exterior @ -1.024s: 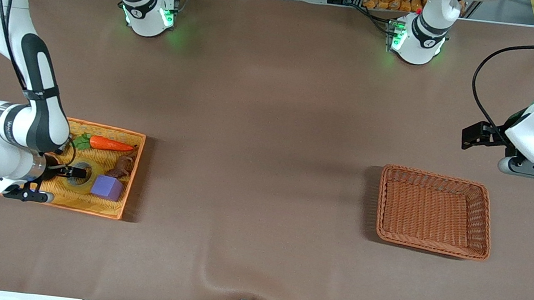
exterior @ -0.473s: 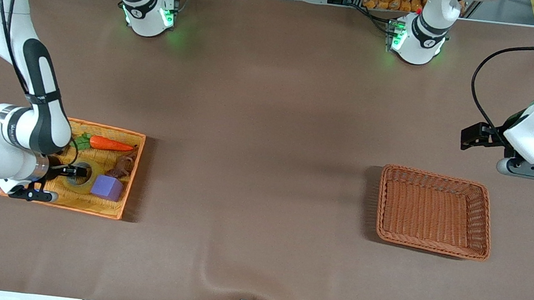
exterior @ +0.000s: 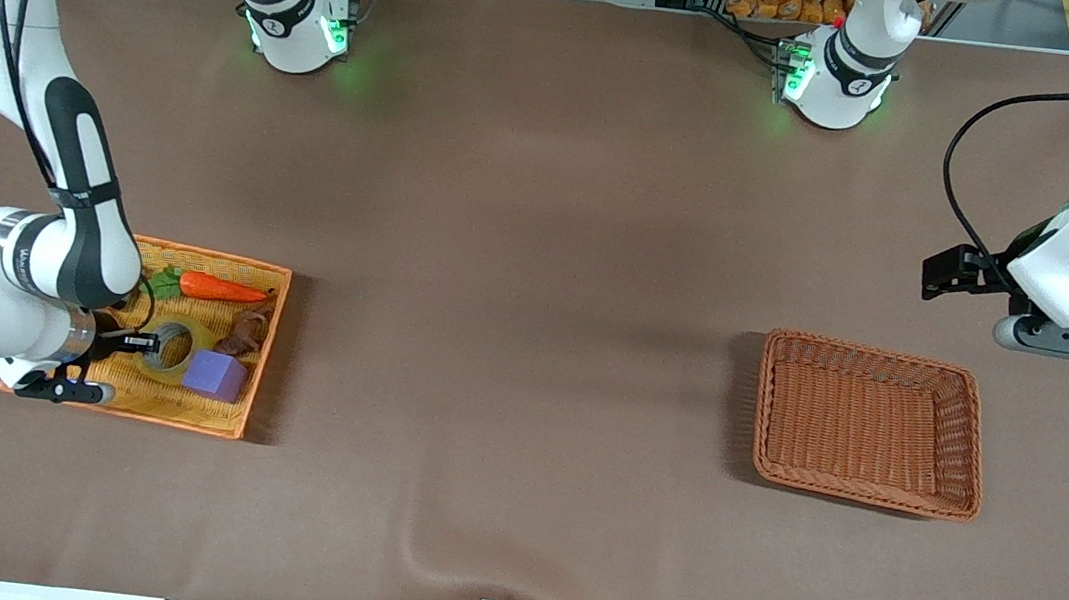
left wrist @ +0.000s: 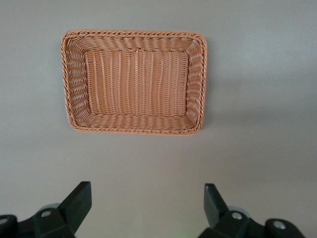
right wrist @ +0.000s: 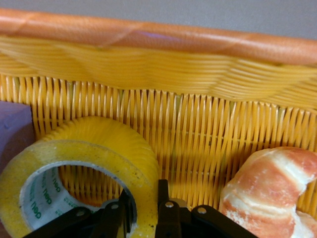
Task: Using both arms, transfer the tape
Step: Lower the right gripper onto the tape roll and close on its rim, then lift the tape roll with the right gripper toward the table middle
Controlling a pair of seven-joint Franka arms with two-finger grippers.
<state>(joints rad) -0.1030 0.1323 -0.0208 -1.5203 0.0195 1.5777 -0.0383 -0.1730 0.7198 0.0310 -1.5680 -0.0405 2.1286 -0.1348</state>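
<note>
The tape is a yellowish roll with a grey core, lying flat in the orange tray at the right arm's end of the table. My right gripper is shut on the tape's wall; in the right wrist view one finger is inside the ring and one outside, gripping the tape. My left gripper is open and empty, waiting above the table beside the brown wicker basket, which also shows in the left wrist view.
In the orange tray lie a carrot, a purple cube next to the tape, and a croissant, also in the right wrist view. The wicker basket holds nothing.
The tape still rests on the tray floor, now in my right gripper. The left arm has shifted very little.
</note>
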